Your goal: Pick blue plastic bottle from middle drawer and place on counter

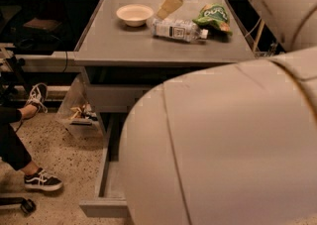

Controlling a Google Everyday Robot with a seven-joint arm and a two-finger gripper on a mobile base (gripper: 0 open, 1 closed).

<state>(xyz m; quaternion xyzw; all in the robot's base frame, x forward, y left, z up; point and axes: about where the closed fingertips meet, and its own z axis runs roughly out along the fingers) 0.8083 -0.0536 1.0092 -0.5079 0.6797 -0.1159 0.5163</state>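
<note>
The blue plastic bottle [178,29], clear with a pale label and white cap, lies on its side on the grey counter [124,43], cap to the right. My gripper [168,6] hangs above the bottle's left end, between it and the bowl. I cannot tell whether it touches the bottle. The middle drawer [111,182] stands pulled out low in front of the cabinet. Only its left wall and a strip of its floor show; my arm hides the rest.
A white bowl [134,14] sits left of the bottle and a green snack bag [213,17] right of it. My arm's bulk [223,144] fills the lower right. A person's legs and shoes [43,180] are at the left. A clear bin [79,115] stands beside the cabinet.
</note>
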